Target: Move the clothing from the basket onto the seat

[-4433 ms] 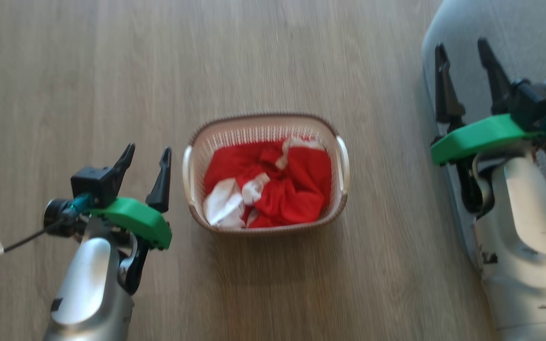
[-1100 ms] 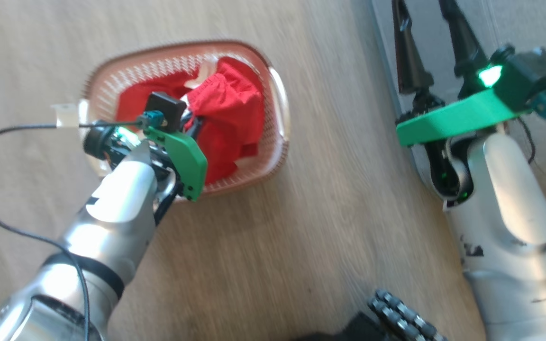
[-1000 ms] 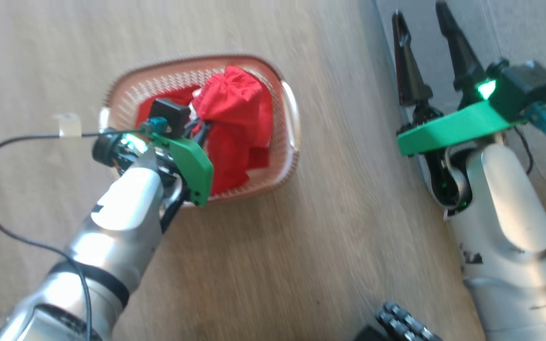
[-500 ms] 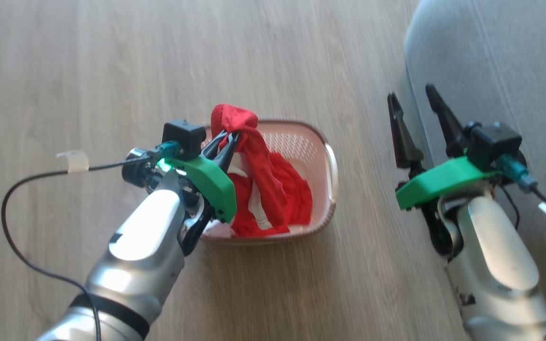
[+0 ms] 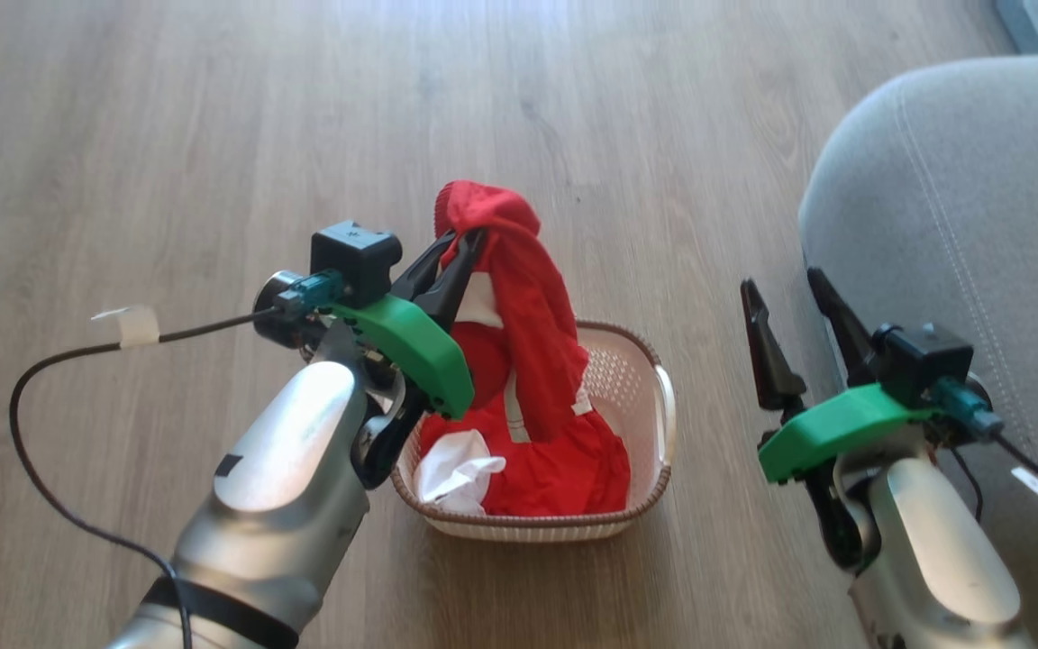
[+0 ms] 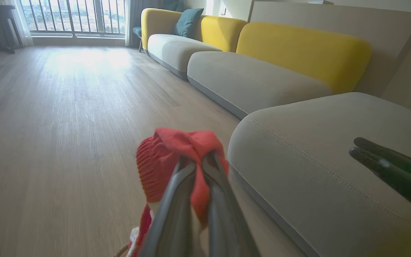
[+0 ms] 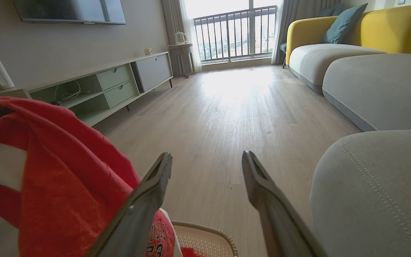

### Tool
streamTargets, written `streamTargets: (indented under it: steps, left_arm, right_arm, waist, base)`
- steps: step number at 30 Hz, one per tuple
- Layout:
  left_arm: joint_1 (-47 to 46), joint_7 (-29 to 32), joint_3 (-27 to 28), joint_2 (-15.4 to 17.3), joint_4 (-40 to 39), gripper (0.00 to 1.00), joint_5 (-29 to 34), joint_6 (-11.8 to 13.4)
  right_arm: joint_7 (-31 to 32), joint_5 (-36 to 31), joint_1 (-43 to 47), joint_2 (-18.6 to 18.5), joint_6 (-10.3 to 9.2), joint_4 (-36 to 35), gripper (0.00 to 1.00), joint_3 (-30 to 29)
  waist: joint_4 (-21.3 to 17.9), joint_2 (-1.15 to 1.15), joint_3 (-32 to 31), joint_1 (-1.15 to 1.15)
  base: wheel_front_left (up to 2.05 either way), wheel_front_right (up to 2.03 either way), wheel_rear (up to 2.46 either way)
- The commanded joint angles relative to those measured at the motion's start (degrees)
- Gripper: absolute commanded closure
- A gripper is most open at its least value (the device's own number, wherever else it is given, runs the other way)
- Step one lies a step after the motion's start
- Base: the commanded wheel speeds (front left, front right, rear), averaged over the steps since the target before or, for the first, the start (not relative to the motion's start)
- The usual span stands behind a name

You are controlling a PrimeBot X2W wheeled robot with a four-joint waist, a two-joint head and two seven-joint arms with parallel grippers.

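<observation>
The left claw (image 5: 469,242) is clamped on a bunched fold of the red clothing (image 5: 528,297), which hangs down into the basket (image 5: 660,424) on the floor (image 5: 213,135). Black print (image 7: 156,237) on it reads "ULLS 23". The right claw (image 5: 779,279), apart and empty, is just left of the grey seat (image 5: 960,198).

The floor (image 5: 213,135) is made of light wooden boards with a long grain, and a bright patch of sunlight lies on it at the far end of the room. The basket (image 5: 620,374) stands upright directly on it, with bare boards all around. To the right, near the basket but apart from it, the grey seat (image 5: 960,207) rests on the floor. More sofa sections (image 6: 248,78) stand in a row beyond it, and a low cabinet (image 7: 112,89) stands along the opposite wall.
</observation>
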Motion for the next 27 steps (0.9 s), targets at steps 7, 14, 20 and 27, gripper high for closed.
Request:
streamTargets:
  steps: [7,14,20,27]
  left_arm:
    - [-3.3,-0.7,0.2,0.6,-6.0,1.00,-0.9,0.3]
    - [-3.7,-0.7,-2.4,0.6,-8.8,1.00,-1.6,0.9]
    - [-3.8,-0.7,-5.6,0.6,-11.1,1.00,-2.2,1.0]
    - [-4.2,-0.7,-10.3,0.6,-13.0,1.00,-3.2,1.3]
  right_arm:
    - [-0.4,0.2,0.7,0.5,-0.01,-1.4,0.00,1.3]
    - [-0.4,-0.3,0.9,0.5,-0.01,-1.2,0.00,2.8]
    - [-0.4,-1.1,-3.0,0.1,-0.01,0.1,0.00,9.9]
    - [-0.4,-0.1,-10.2,-2.1,-0.01,2.3,0.00,19.6]
  waist:
    - [1.3,0.00,-2.0,0.01]
    - [1.9,0.00,-2.3,0.01]
    - [3.1,0.00,-2.2,0.01]
    - [5.3,0.00,-1.7,0.01]
  base:
    - [0.00,0.00,0.00]
    - [0.00,0.00,0.00]
    - [0.00,0.00,0.00]
    - [0.00,0.00,0.00]
